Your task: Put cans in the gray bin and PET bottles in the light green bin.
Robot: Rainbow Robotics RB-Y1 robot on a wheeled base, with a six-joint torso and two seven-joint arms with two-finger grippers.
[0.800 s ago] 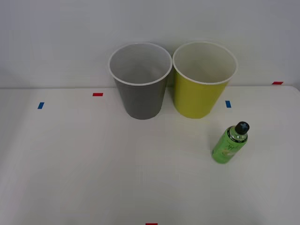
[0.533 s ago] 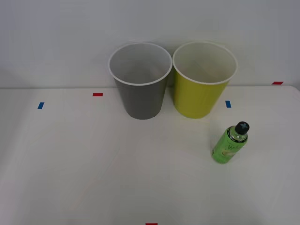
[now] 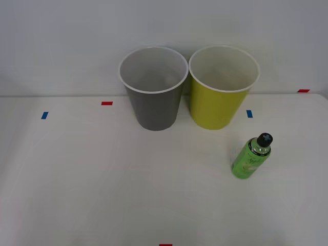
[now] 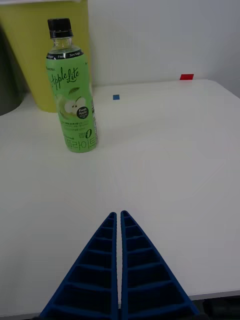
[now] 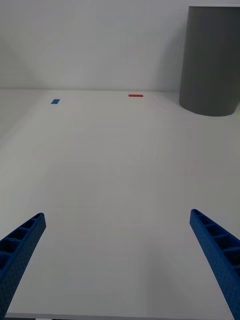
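Nothing has shifted on the white worktop (image 3: 77, 174) over the last moments, so your sorting has not started. Your right pincer (image 4: 119, 216), fingers pressed together, hangs low with the small bright green plastic bottle (image 4: 74, 95) ahead and off to one side, upright, long axis vertical, black cap up. Beyond it is the yellow-green round plastic bin (image 3: 222, 92), the gray round plastic bin (image 3: 154, 95) alongside. Your left pincer (image 5: 117, 225) waits spread wide.
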